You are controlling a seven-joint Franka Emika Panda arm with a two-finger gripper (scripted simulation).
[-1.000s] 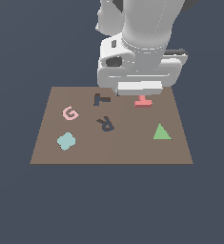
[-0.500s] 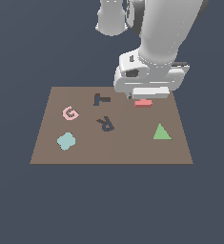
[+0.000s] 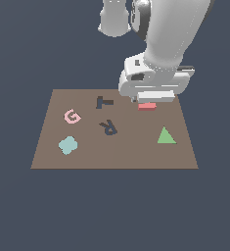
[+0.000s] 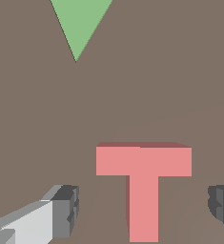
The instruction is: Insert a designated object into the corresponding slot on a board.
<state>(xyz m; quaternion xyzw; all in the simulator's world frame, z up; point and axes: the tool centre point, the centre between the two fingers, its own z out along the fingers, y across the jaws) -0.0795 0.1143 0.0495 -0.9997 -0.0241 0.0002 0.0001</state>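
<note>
arm: white, rounded links | wrist: boxy, pale grey | fingers: dark grey ridged pads, white bodies

Brown board w/ red-pink T block, navy T slot, green triangle, pink G, teal blob.

On the flat brown board, the small red-pink T-shaped block lies toward the exterior view's right of the dark navy T-shaped recess, behind the green triangle.

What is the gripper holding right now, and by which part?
Nothing. The gripper is open, its jaws apart on either side of the red T block's stem, not touching it.
</note>
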